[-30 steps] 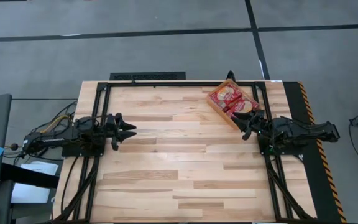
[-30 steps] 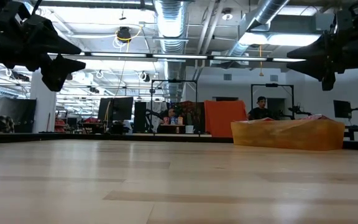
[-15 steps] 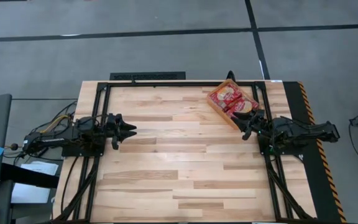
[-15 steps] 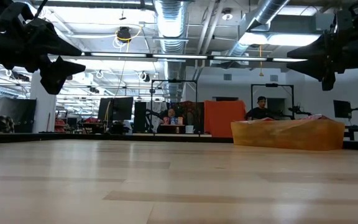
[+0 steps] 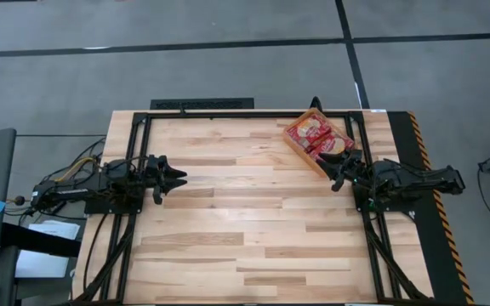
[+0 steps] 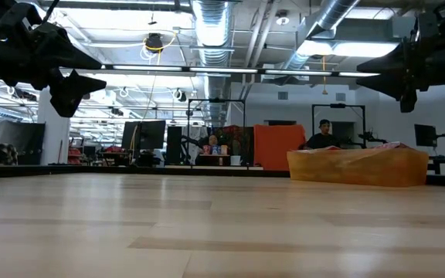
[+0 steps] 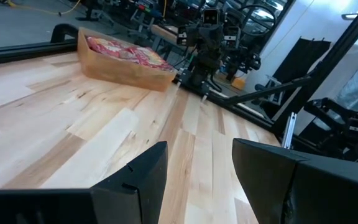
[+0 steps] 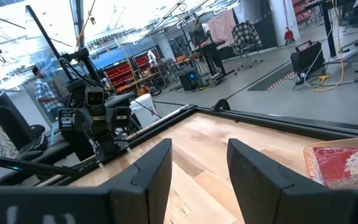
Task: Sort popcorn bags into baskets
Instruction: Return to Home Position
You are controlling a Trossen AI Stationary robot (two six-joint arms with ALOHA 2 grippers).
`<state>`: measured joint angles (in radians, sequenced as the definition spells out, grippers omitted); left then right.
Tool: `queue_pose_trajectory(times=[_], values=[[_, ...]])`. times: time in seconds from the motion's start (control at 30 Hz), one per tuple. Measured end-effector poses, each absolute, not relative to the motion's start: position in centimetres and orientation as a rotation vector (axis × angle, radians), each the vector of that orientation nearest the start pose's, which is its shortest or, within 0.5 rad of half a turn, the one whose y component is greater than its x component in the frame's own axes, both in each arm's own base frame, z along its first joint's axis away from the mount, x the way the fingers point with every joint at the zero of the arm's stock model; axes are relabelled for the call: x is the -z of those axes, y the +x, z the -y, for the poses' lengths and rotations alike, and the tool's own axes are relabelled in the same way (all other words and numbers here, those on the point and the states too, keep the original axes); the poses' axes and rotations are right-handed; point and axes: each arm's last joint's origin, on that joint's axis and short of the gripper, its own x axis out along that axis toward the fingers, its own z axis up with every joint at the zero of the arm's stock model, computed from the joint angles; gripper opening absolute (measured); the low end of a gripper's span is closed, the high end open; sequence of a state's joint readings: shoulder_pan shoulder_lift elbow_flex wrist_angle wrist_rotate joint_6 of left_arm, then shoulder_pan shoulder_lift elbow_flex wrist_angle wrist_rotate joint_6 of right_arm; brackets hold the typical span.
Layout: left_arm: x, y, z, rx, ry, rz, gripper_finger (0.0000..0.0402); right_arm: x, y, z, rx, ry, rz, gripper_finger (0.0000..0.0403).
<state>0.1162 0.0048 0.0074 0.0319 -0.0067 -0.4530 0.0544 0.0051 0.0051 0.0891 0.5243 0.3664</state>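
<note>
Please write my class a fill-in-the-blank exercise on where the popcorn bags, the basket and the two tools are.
The popcorn bags lie inside the ____ basket. The right tool, close beside the basket, holds ____. The left tool, across the table, has its fingers ____ with nothing between them.
Missing words: orange; nothing; open.

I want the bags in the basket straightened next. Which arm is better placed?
Right. The right gripper hangs open just beside the orange basket; the left gripper, also open, sits far across the table.
</note>
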Motion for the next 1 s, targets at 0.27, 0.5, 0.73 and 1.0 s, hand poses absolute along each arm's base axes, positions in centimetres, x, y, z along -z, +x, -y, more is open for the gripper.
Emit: queue_pose_trajectory(times=[0.27,0.5,0.73,1.0], values=[[-16.88,9.68,-1.15,-0.113,-0.450,0.062,0.0169,-17.31,9.41,0.94,0.449,0.385,0.171,0.0189],[-16.87,9.68,-1.15,-0.113,-0.450,0.062,0.0169,-17.32,9.41,0.94,0.449,0.385,0.172,0.0189],[-16.88,9.68,-1.15,-0.113,-0.450,0.062,0.0169,-17.31,9.41,0.94,0.449,0.385,0.172,0.0180],[-16.88,9.68,-1.15,-0.113,-0.450,0.062,0.0169,-17.32,9.41,0.94,0.449,0.385,0.172,0.0182]])
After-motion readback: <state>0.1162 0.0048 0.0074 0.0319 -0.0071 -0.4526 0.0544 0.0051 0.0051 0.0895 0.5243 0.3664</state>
